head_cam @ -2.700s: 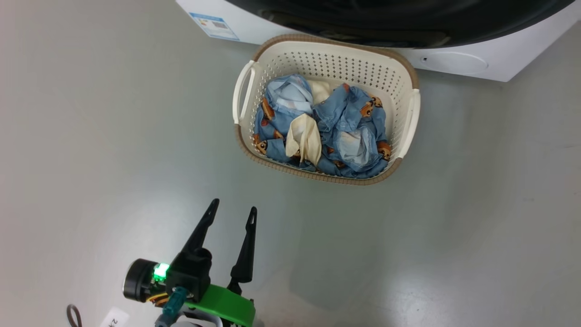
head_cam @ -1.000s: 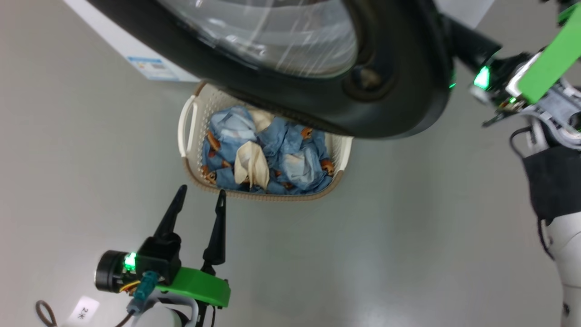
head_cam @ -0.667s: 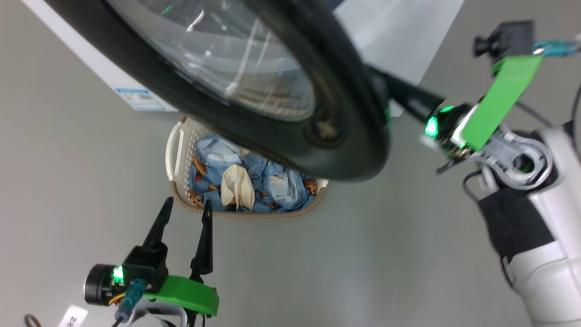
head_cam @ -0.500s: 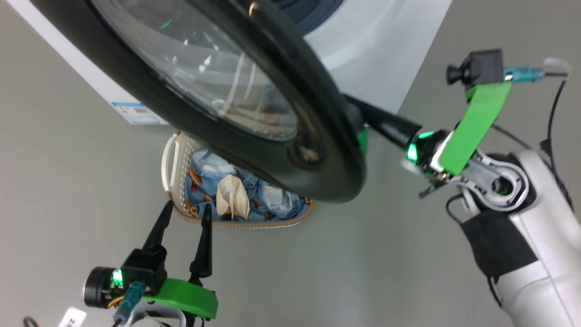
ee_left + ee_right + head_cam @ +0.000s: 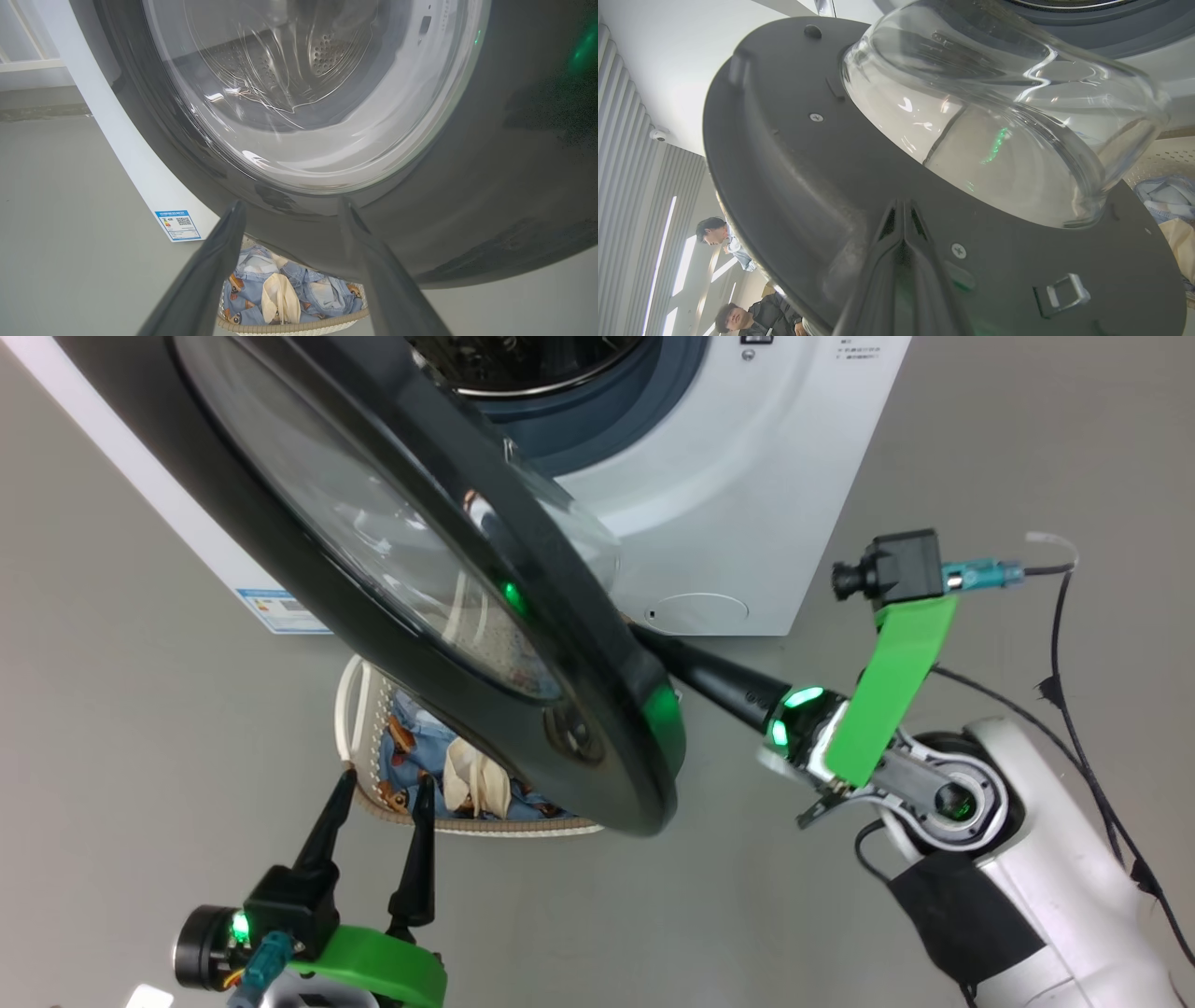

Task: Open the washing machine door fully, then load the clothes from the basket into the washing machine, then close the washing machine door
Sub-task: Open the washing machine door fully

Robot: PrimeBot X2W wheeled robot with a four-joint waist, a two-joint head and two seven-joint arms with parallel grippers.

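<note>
Two pincers: the left pincer is outside the door, the right pincer behind it.
Left pincer: released, fingers spread, nothing between them. It is held well above the floor and the basket, at about the door's height, and points at the door's outer face.
Right pincer: clenched, fingers pressed together with nothing in them. The tips lie against the door's dark inner face, just under the glass bowl and near the metal catch.
Door: part open, standing out at an angle from the washer, its free edge nearest the right arm. From the head view its black rim covers much of the basket.
Washer: mouth uncovered, with the steel drum and blue-grey gasket showing. There is a round cover low on the front and a blue label low on its left side.
Basket: on the floor before the washer, under the door.
Clothes: in the basket, blue bear-print pieces with a cream cloth among them; the rest is hidden by the door.
Onlookers: a person and a second person, seen past the door's edge from the right wrist.
</note>
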